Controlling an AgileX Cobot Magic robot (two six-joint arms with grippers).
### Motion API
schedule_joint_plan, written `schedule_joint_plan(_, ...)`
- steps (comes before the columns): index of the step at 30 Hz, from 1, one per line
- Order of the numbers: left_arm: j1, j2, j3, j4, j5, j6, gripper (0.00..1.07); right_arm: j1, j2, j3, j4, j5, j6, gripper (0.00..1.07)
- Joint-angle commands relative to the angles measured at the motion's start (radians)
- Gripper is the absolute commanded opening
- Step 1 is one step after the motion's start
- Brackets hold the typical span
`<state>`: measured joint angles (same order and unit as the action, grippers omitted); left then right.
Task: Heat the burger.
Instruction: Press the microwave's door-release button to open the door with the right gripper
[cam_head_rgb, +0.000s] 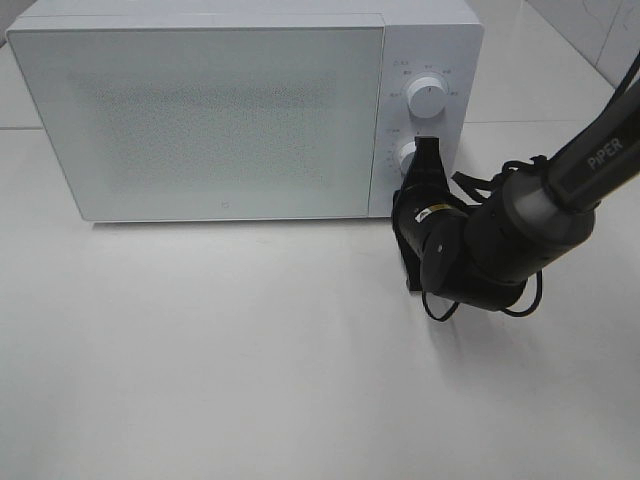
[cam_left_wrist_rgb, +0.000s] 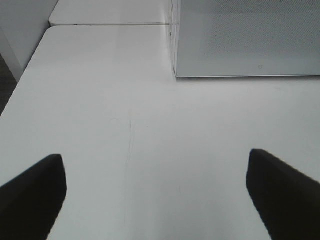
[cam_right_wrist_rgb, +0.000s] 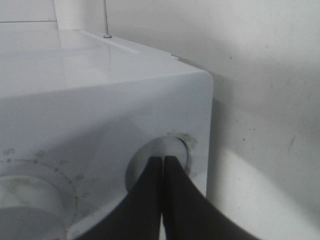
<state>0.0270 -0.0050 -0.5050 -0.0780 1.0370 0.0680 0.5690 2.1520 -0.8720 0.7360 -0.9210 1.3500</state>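
The burger is out of view in every frame. The white microwave (cam_head_rgb: 220, 110) stands at the back of the table with its door closed. My right gripper (cam_head_rgb: 425, 150) is shut, and its joined fingertips (cam_right_wrist_rgb: 162, 161) rest against the lower round knob (cam_head_rgb: 406, 156) on the control panel, nothing held between them. In the right wrist view that knob (cam_right_wrist_rgb: 176, 149) shows just behind the tips. My left gripper (cam_left_wrist_rgb: 155, 200) is open over bare table, off the microwave's (cam_left_wrist_rgb: 250, 40) left front corner; it does not show in the exterior view.
The upper knob (cam_head_rgb: 428, 97) sits above the one being touched, and a second dial (cam_right_wrist_rgb: 25, 210) shows in the right wrist view. White table (cam_head_rgb: 250, 350) stretches in front of the microwave. The right arm (cam_head_rgb: 520, 230) and its cables hang at the right.
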Motion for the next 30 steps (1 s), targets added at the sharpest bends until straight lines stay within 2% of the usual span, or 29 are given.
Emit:
schedule_joint_plan(1, 0.002, -0.018, 0.0, -0.003, -0.004, 0.003, 0.89, -0.007, 0.005, -0.023, 0.007, -0.017, -0.012, 0.0)
schedule_joint_plan(17, 0.002, -0.018, 0.0, -0.003, -0.004, 0.003, 0.89, -0.019, 0.005, -0.077, 0.042, -0.146, -0.043, 0.0)
schedule_joint_plan(24, 0.002, -0.018, 0.0, -0.003, -0.004, 0.003, 0.89, -0.035, 0.028, -0.137, 0.056, -0.249, -0.069, 0.0)
schedule_joint_plan(30, 0.002, -0.018, 0.0, -0.003, -0.004, 0.003, 0.89, -0.037, 0.04, -0.173, 0.038, -0.253, -0.072, 0.0)
